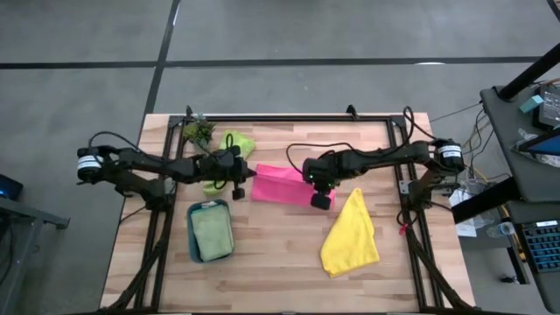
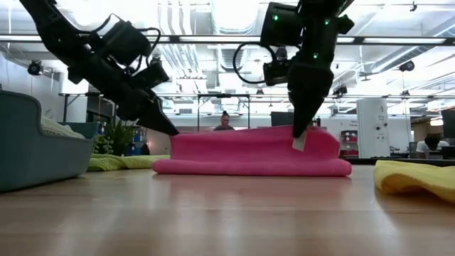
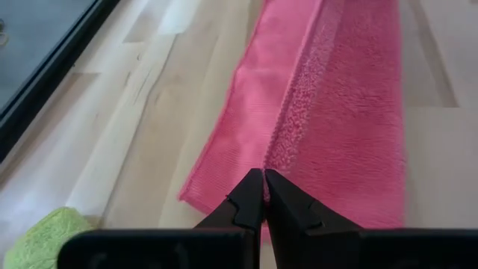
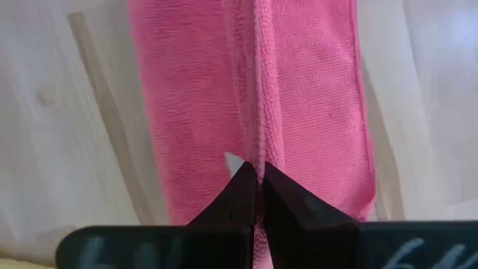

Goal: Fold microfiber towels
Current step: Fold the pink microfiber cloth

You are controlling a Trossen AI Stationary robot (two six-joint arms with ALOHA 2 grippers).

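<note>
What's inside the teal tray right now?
The teal tray holds a folded pale sage green towel, filling most of it. Whatever lies beneath that towel is covered, so I cannot tell if more are stacked under it.

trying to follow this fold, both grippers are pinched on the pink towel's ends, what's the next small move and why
Probably both grippers should open and let go of the pinched edge. The left gripper and right gripper are each shut on the raised fold line of the pink towel, which lies as a long strip on the table, so this fold looks ready to be let go.
</note>
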